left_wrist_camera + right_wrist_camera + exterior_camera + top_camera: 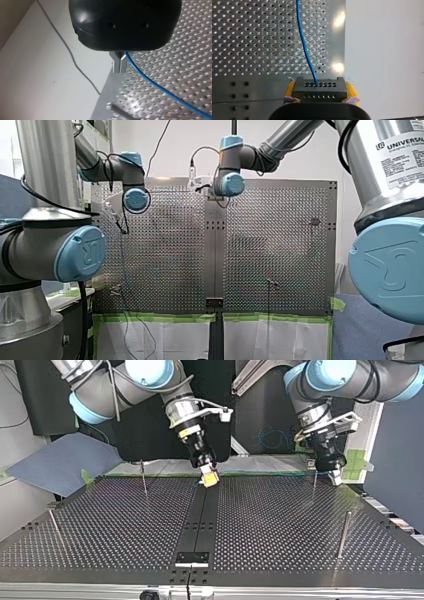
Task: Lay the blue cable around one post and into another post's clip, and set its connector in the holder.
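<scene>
Yellow-padded right hand (321,93) clamps the holed grey connector (320,87); metal-fingered left hand (119,63) pinches the blue cable (150,82).

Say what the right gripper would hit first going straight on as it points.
Likely the perforated table near its edge; the right gripper points down at it, so the connector it holds would touch first. Depth is unclear.

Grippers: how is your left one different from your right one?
My right gripper has yellow pads; my left gripper has bare metal fingers. My right gripper is shut on the dark connector; my left gripper pinches only the thin blue cable. In the top view my right gripper sits over the table middle, my left gripper near a far corner. Both are shut, and the blue cable runs from each.
</scene>
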Available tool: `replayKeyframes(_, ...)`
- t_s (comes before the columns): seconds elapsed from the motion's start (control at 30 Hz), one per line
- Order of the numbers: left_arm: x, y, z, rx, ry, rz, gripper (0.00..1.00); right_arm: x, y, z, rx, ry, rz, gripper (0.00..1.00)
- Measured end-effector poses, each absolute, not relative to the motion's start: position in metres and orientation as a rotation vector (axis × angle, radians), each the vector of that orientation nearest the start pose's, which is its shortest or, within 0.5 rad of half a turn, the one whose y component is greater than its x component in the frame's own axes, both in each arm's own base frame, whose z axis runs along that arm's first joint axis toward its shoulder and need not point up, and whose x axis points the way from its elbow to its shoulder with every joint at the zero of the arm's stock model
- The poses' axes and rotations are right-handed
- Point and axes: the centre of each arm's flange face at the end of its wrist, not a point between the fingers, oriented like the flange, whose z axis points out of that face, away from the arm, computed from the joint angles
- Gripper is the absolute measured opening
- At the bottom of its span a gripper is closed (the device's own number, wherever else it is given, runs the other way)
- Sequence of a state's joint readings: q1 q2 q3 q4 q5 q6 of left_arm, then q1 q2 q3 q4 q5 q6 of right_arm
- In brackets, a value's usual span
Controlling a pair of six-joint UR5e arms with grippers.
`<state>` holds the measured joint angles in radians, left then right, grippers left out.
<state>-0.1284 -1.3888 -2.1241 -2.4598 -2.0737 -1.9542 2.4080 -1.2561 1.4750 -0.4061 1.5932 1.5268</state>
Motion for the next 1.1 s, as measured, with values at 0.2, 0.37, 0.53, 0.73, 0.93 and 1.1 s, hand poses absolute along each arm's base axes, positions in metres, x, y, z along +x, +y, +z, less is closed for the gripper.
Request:
replayKeyframes(0.2, 0.386, -0.116, 0.4, -0.622, 1.11, -0.119, 0.01, 0.567, -0.327, 0.414, 1.573, -0.582, 1.906, 0.0)
replayKeyframes(0.37, 0.384, -0.102, 0.424, -0.633, 1.076, -0.113, 0.01, 0.579, -0.326, 0.423, 1.565, -0.565, 1.923, 0.0)
replayKeyframes(0.53, 0.397, -0.088, 0.436, -0.629, 1.08, -0.102, 0.01, 0.588, -0.321, 0.433, 1.553, -0.548, 1.946, 0.0)
replayKeyframes(0.73, 0.422, -0.071, 0.442, -0.619, 1.081, -0.093, 0.01, 0.595, -0.319, 0.44, 1.542, -0.54, 1.966, 0.0)
replayKeyframes(0.93, 0.444, -0.06, 0.445, -0.619, 1.073, -0.091, 0.01, 0.605, -0.324, 0.441, 1.554, -0.539, 1.965, 0.0)
replayKeyframes(1.1, 0.453, -0.052, 0.448, -0.61, 1.061, -0.104, 0.01, 0.611, -0.328, 0.448, 1.542, -0.535, 1.974, 0.0)
